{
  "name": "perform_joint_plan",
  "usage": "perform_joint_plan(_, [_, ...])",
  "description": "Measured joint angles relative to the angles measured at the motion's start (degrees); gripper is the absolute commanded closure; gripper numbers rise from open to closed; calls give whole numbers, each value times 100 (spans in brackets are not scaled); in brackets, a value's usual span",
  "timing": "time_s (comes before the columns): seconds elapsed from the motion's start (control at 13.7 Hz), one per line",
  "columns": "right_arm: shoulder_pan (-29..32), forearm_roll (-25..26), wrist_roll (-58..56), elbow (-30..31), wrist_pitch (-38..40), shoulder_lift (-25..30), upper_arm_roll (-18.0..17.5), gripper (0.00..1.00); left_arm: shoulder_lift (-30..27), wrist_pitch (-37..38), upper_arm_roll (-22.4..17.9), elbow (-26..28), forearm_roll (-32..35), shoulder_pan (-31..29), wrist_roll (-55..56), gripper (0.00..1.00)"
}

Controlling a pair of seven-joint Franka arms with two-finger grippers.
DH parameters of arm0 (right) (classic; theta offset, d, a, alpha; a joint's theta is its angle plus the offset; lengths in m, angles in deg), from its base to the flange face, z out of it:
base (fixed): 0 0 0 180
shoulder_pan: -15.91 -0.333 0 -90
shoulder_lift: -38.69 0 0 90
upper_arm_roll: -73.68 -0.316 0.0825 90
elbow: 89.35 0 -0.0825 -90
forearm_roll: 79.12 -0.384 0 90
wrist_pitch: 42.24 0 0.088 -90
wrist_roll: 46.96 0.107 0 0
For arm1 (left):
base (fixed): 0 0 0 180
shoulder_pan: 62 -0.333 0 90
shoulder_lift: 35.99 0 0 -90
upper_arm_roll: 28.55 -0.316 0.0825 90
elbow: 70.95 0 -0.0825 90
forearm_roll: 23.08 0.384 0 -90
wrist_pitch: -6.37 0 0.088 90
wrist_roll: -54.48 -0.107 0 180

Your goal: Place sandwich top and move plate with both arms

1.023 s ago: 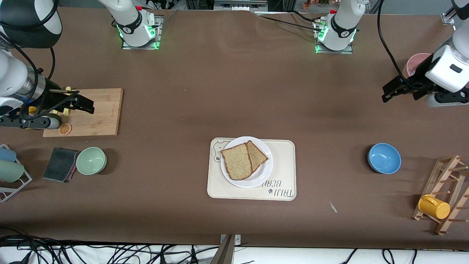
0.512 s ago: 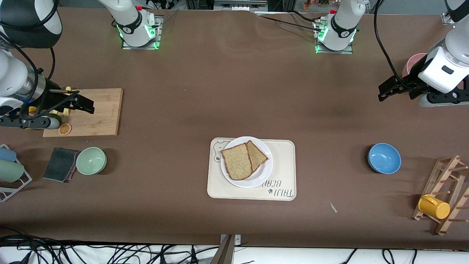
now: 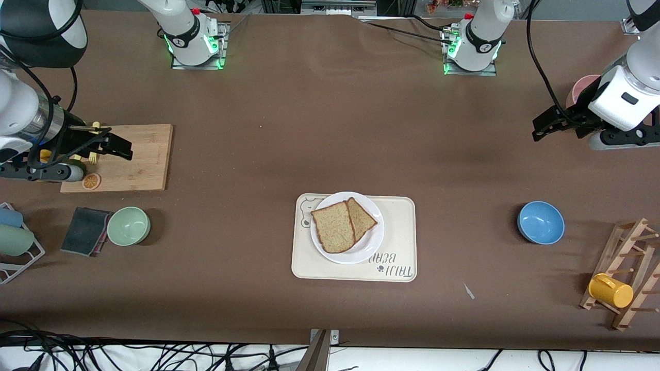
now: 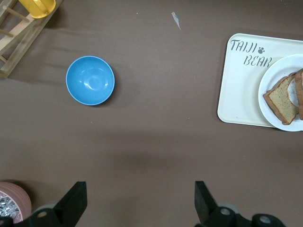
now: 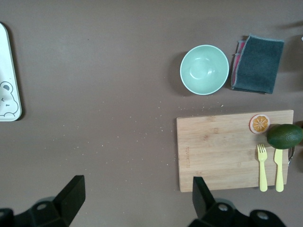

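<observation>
The plate point(image 3: 347, 227) sat on the cream tray point(image 3: 397, 242) mid-table, with the sandwich top point(image 3: 333, 226) lying on it, partly overlapping a second slice point(image 3: 362, 217). Both arms were parked out wide. The left gripper point(image 3: 547, 125) hung over bare table near a pink cup point(image 3: 582, 88), jaws wide open and holding nothing. The right gripper point(image 3: 114, 146) hovered over the cutting board point(image 3: 139, 159), also spread open and empty.
</observation>
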Motion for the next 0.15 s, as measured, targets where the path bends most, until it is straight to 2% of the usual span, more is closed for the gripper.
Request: perform_joint_plan(0.15, [2,0,0,0,-3,0,1,0,0,1,0,0,0,0,0,0])
